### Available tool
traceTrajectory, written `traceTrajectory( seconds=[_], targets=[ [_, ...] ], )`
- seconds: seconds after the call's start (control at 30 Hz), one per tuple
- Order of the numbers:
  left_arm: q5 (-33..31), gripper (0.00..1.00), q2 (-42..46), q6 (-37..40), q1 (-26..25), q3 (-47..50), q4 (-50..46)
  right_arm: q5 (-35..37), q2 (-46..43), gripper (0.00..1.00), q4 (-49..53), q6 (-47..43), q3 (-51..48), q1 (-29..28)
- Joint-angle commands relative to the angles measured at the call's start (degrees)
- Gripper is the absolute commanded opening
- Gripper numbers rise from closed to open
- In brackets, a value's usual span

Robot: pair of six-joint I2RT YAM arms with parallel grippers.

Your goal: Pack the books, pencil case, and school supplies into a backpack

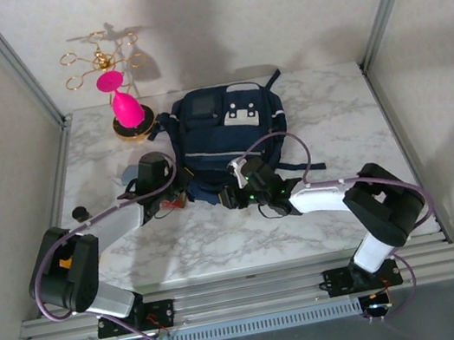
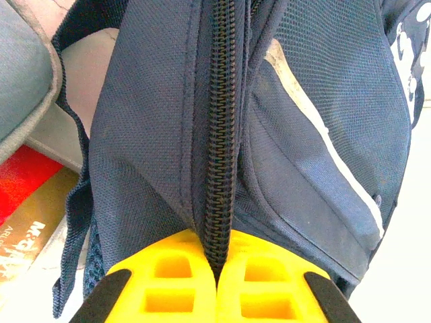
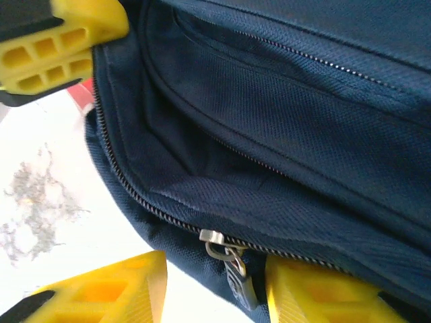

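- Both arms reach from the counter's point(image 1: 332, 116) near edge to the near end of the backpack point(image 1: 229, 130), which lies mid-counter, its long axis running near to far.
- The left pincer point(image 2: 217, 266) is clamped on the backpack's zip seam, which runs straight away from it.
- The right pincer point(image 3: 215, 293) stands half-wide around the ungripped zip pull point(image 3: 232, 269); this arm is nearer, with an open pocket just beyond.
- A red box point(image 2: 23, 178), brown book point(image 2: 40, 222) and pencil case point(image 2: 17, 81) lie beside the pack on white marble.
- A pink ornament point(image 1: 126, 108) stands at the far-left corner, before pale walls.
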State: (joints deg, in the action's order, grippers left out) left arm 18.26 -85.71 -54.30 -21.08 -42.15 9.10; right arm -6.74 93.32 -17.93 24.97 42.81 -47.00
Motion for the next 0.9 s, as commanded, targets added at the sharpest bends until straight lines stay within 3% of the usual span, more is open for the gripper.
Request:
traceTrajectory(
  seconds=[0.0,0.1,0.43,0.8,0.87],
  targets=[
    [0.9,0.00,1.8,-0.1,-1.2,-1.7,3.8,3.4,2.1,0.40,-0.5,-1.7,1.9,-0.8],
    [0.9,0.00,1.6,0.0,-1.2,-1.8,3.8,4.4,2.0,0.34,-1.3,-2.2,2.1,-0.8],
    [-2.7,0.00,2.3,0.7,0.1,-2.4,1.8,8.0,-5.0,0.01,5.8,-0.8,-0.1,-0.8],
    [-3.1,0.00,0.0,4.5,5.6,-6.8,-1.6,15.0,-15.0,0.00,26.2,3.0,-1.9,1.2],
    [-1.3,0.00,0.3,4.8,5.3,-7.1,-1.4,12.5,-15.4,0.00,26.1,2.5,-1.3,0.8]
  ],
)
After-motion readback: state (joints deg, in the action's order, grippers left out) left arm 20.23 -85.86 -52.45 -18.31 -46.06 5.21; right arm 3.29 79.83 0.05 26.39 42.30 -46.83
